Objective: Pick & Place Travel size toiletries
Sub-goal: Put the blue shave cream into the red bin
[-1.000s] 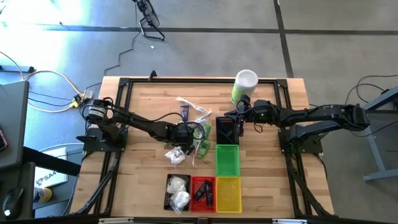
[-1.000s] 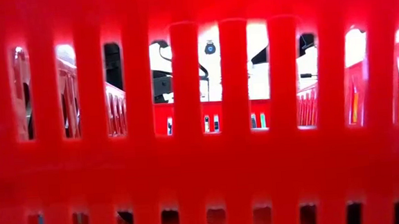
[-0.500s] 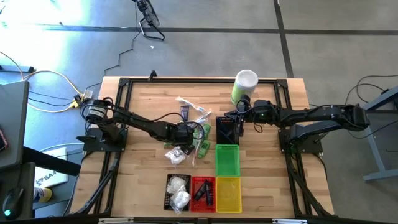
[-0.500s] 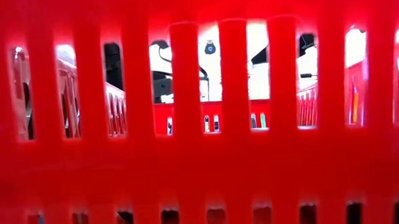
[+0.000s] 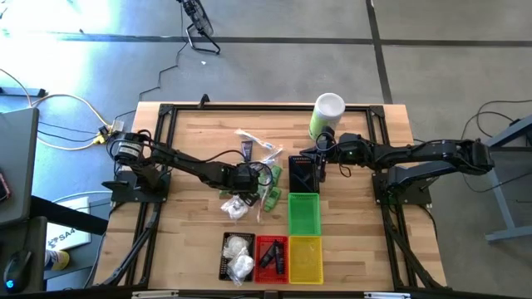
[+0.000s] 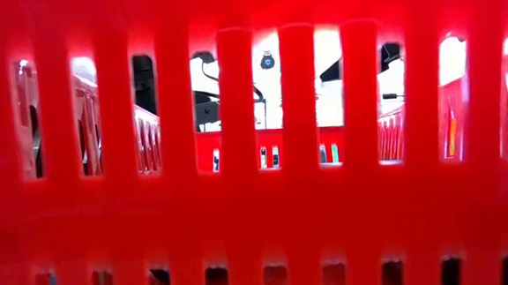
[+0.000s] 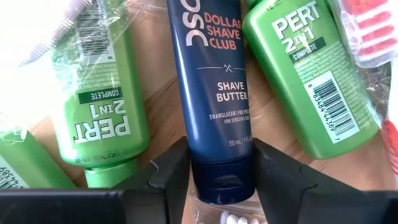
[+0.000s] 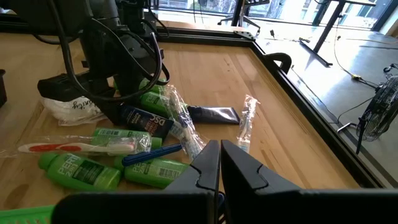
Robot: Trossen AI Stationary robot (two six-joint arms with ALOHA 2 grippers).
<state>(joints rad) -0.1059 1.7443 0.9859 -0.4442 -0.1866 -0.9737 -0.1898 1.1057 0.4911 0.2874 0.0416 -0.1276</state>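
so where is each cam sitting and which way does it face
High: overhead, facing down on the wooden table; both arms show.
Low: table height, pressed against a red slatted plastic basket.
Left wrist: above the dark blue shave butter tube, the left gripper astride its cap.
Right wrist: right gripper shut, facing the pile; shares that tube.

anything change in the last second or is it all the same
Nothing has visibly moved in the high or low views. The left end effector stays down over the toiletry pile, its fingers on either side of the dark blue shave butter tube. The right end effector stays shut and waits near the black basket. The baskets' contents look the same.
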